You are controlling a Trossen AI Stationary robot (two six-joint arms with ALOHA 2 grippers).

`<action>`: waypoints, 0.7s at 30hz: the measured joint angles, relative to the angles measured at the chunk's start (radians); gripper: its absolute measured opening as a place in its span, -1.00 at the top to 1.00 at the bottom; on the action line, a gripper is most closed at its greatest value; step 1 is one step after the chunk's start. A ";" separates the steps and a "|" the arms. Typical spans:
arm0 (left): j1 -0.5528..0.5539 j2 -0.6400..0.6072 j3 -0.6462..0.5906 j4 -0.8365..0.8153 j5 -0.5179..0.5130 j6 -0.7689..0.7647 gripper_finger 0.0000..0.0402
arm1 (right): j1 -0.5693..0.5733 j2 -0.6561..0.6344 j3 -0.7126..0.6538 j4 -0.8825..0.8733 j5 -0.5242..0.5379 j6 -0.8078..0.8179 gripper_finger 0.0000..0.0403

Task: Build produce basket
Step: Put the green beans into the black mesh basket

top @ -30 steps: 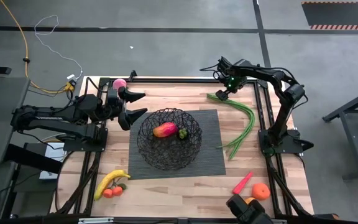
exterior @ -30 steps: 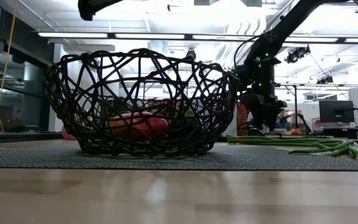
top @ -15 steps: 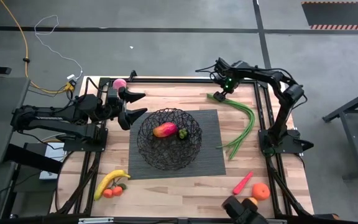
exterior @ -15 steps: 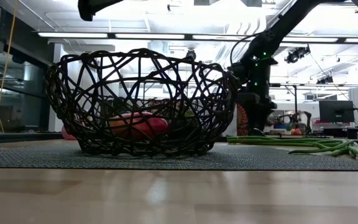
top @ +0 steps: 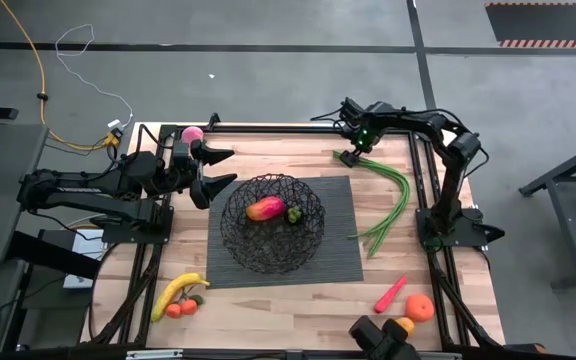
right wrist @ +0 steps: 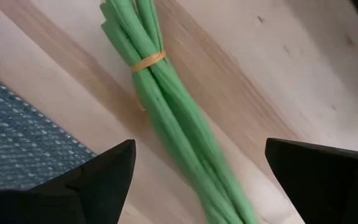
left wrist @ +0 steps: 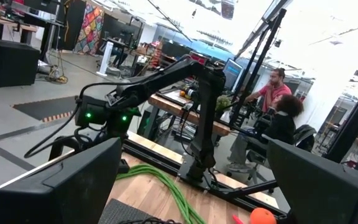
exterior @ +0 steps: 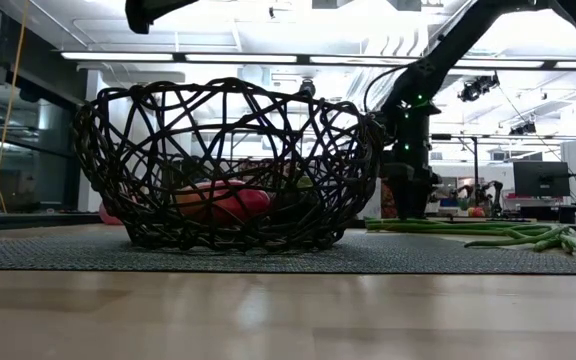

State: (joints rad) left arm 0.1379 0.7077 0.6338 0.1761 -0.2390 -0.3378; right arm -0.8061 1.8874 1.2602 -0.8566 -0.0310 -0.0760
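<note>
Leftward since before, right gripper (top: 348,152) hangs, fingers apart, over beans (right wrist: 166,118), their far ends cut off.

Items you cannot fully see:
- green bean bundle (right wrist: 166,118): both ends cut by right wrist picture's edges.
- mango (exterior: 223,202), dark green piece (exterior: 290,210): screened by basket (exterior: 230,165) lattice in low view; outlines broken.
- pink ball (top: 192,135): partly covered by left arm in high view.
- second orange (top: 403,324): partly behind dark object at table's near edge.
</note>
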 joint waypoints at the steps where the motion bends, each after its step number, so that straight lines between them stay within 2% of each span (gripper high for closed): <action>1: 0.000 0.000 0.000 0.000 0.000 0.000 -0.94 | 0.002 0.000 0.000 -0.001 0.015 -0.003 -0.70; 6: 0.000 0.000 0.000 0.000 0.000 0.000 -0.94 | 0.015 0.000 0.000 0.023 0.107 0.031 -0.70; 15: 0.000 0.000 0.000 0.000 0.000 0.000 -0.94 | 0.017 0.003 0.000 0.025 0.061 0.050 -0.70; 21: 0.000 0.000 0.000 0.000 0.000 0.000 -0.94 | 0.021 0.055 0.000 0.015 0.031 0.072 -0.70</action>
State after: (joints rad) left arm 0.1378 0.7078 0.6338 0.1761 -0.2390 -0.3380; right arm -0.7849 1.9420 1.2602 -0.8414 -0.0002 -0.0040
